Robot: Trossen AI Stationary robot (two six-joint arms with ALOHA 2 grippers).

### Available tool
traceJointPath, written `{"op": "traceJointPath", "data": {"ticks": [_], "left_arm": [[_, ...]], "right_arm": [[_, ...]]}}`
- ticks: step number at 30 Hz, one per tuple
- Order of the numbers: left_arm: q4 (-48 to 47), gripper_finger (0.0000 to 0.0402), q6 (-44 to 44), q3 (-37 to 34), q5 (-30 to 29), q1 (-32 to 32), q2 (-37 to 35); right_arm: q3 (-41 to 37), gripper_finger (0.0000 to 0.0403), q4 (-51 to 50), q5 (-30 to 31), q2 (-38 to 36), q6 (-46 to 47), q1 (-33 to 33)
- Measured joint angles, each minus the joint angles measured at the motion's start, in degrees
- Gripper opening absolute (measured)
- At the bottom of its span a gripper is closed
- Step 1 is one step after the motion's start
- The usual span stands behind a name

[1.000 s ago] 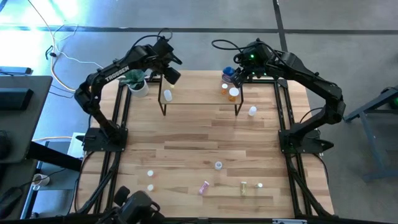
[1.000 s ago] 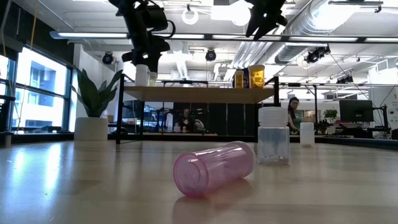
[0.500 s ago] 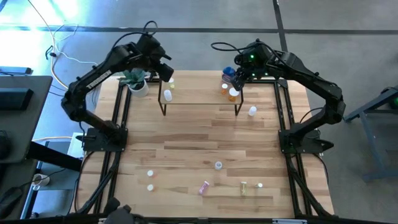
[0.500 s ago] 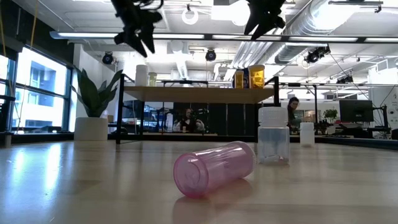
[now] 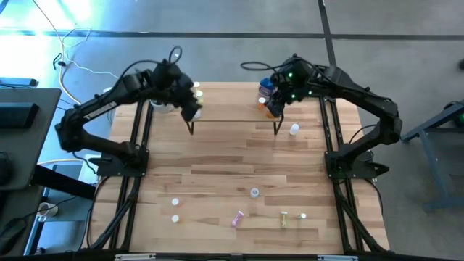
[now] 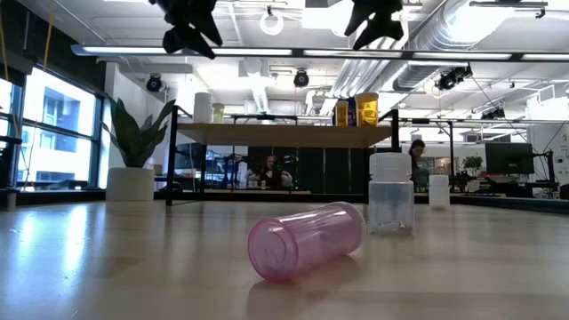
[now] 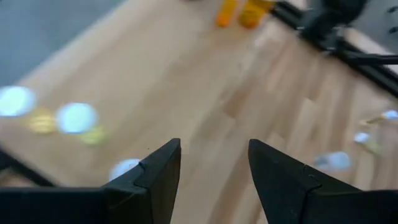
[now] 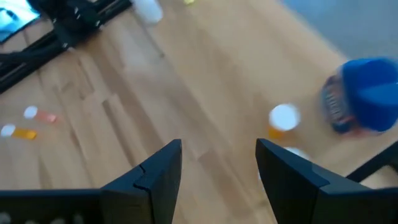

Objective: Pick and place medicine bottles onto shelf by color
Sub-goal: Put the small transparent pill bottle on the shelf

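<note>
The shelf (image 5: 232, 109) is a light-wood board on thin black legs at the table's far side. In the low view it (image 6: 284, 133) carries white bottles (image 6: 203, 108) at its left end and orange ones (image 6: 366, 108) with a blue bottle (image 8: 367, 102) at its right end. A pink bottle (image 6: 307, 240) lies on its side near the table's near edge, beside a yellow-green bottle (image 5: 283, 217) and several white-capped ones (image 5: 254, 192). My left gripper (image 7: 211, 168) hangs open above the shelf's left end. My right gripper (image 8: 217, 168) hangs open above its right end.
A potted plant (image 6: 133, 169) in a white pot stands left of the shelf. A white-capped bottle (image 5: 293, 129) stands on the table by the shelf's right legs. The middle of the tabletop (image 5: 232, 163) is bare wood. Black frame rails (image 5: 138, 145) run along both table sides. A person (image 6: 418, 160) shows in the room behind.
My left gripper has risen from just above the white bottles at the shelf's left end and has swung a little toward the table's near edge, its arm drawing back. The white bottles stand where they were. My right gripper has shifted slightly over the shelf's right end.
</note>
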Motion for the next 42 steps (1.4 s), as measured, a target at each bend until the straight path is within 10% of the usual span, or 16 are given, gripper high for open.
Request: {"op": "traceJointPath", "data": {"ticks": [17, 42], "left_arm": [[28.19, 0.0179, -12.19, -24.89, 0.35, -18.11, -13.98], [27.94, 0.0179, -12.77, -26.64, -0.55, -30.71, -14.39]], "right_arm": [[-14.41, 0.0197, 4.11, 6.31, 0.00, 20.27, 18.10], [-26.05, 0.0223, 22.92, 11.84, 2.81, 41.58, 39.84]]}}
